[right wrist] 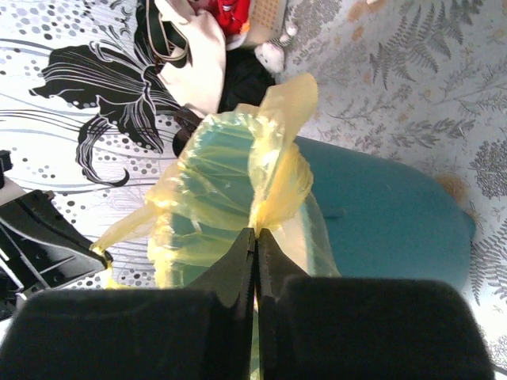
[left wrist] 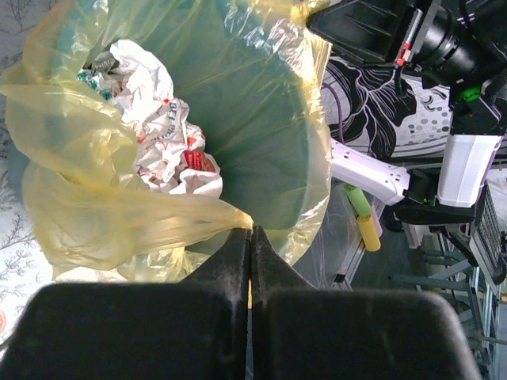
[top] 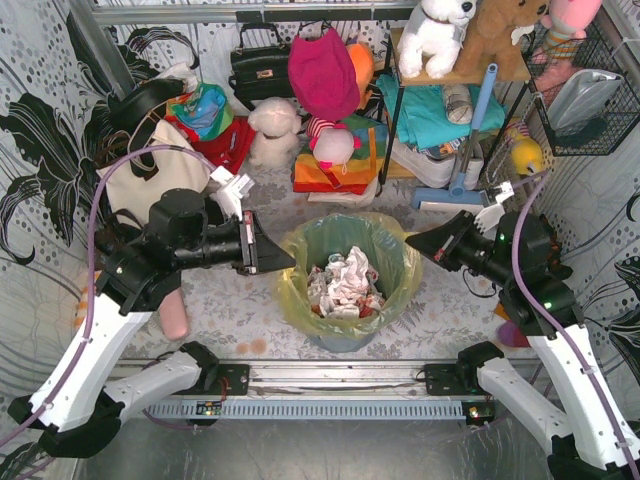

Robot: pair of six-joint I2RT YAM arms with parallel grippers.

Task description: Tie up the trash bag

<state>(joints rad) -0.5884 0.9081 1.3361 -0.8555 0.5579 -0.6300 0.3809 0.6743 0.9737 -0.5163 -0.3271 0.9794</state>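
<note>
**While both end effectors pinch the liner rim, tearing and slippage are the chief hazards**

Position: the trash bag (top: 296, 300) sits inside the teal bin (right wrist: 380, 214) at the middle of the bench (top: 230, 320). Its mouth gapes, and crumpled white paper (top: 345, 280) lies inside.

The left end effector (left wrist: 251, 231) is clamped on a fold of the rim at the bag's left side, with the film drawn to a point at the fingertips. The right end effector (right wrist: 255, 231) is clamped on a gathered tuft of rim at the right side, and the tuft stands above its fingers. The near and far stretches of rim lie folded over the bin's edge.

Risks, given as judgement:

1. Tearing. The film is thin and each hold loads only a small pinch. A hard pull outward or upward would likely split the rim at the fingertips.
2. Slippage. Both grips sit at the very tips on slick plastic. A sideways tug while crossing the tufts could draw the film out, and that side would drop back.
3. Bin disturbance. With the rim hooked over the bin's edge, lifting the tufts may drag or tip the bin, and paper could spill.
4. Arm contact. A knot needs the two tufts brought together and crossed over the mouth. The end effectors would then work very near each other and could strike.
5. Short tails. The gathered lengths look modest. Too little slack would leave a knot that cannot be cinched.
</note>
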